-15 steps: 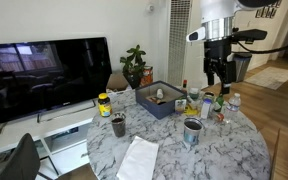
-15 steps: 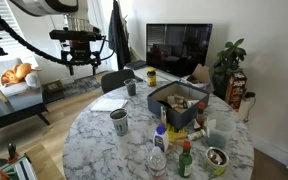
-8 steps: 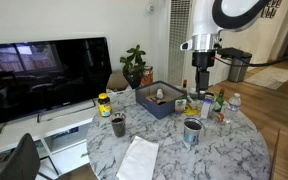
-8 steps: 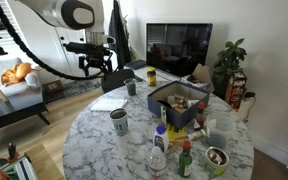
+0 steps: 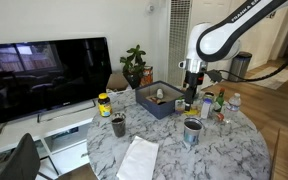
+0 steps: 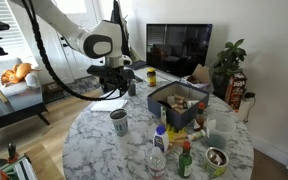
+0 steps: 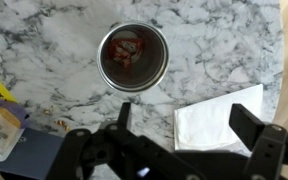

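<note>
My gripper point(image 7: 189, 122) is open and holds nothing; its two dark fingers point(image 7: 254, 125) show at the bottom of the wrist view. It hangs over the marble table point(image 7: 214, 40). Just ahead of it stands a shiny metal cup point(image 7: 132, 57) with something red inside. A white napkin point(image 7: 219, 112) lies flat between and under the fingers. In both exterior views the gripper point(image 5: 191, 96) point(image 6: 111, 88) hovers well above that cup point(image 5: 192, 131) point(image 6: 119, 121) and touches nothing.
A blue box point(image 5: 164, 100) point(image 6: 176, 103) of small items sits mid-table, with several bottles point(image 5: 221, 106) point(image 6: 159, 155) beside it. A darker cup point(image 5: 118, 125) and a yellow-lidded jar point(image 5: 104, 104) stand nearer the TV point(image 5: 44, 75). A plant point(image 5: 134, 65) is behind.
The arm has swung in from high at the table's side and come down over the table. The gripper now points down above the metal cup, still open.
</note>
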Robot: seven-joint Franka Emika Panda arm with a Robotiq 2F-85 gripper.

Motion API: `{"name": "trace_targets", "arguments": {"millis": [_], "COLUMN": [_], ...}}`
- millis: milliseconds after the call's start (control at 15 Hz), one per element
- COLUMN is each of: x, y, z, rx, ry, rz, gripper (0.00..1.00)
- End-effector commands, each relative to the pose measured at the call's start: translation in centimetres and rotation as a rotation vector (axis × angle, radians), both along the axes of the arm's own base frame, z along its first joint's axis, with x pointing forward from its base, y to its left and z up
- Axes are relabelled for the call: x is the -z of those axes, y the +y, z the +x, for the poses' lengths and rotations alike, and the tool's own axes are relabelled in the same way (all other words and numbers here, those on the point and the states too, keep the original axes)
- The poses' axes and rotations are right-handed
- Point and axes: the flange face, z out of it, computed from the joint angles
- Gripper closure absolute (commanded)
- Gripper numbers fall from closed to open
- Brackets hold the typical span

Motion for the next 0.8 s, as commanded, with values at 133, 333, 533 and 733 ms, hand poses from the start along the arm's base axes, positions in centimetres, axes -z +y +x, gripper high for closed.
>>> {"name": "trace_targets", "arguments": {"millis": [133,333,533,733], "x": [4.0,5.9,7.7,7.8], "y": [-4.6,-6.5,-6.6,-5.3], "z": [-0.1,0.0,0.2,0.3], "rx": [-0.004,-0.006,-0.017,-0.062], "ry": [0.058,0.077,0.077,0.064], "rz": [-0.056,-0.080,-0.077,-0.061], "gripper": [0.00,0.00,0.00,0.00]}}
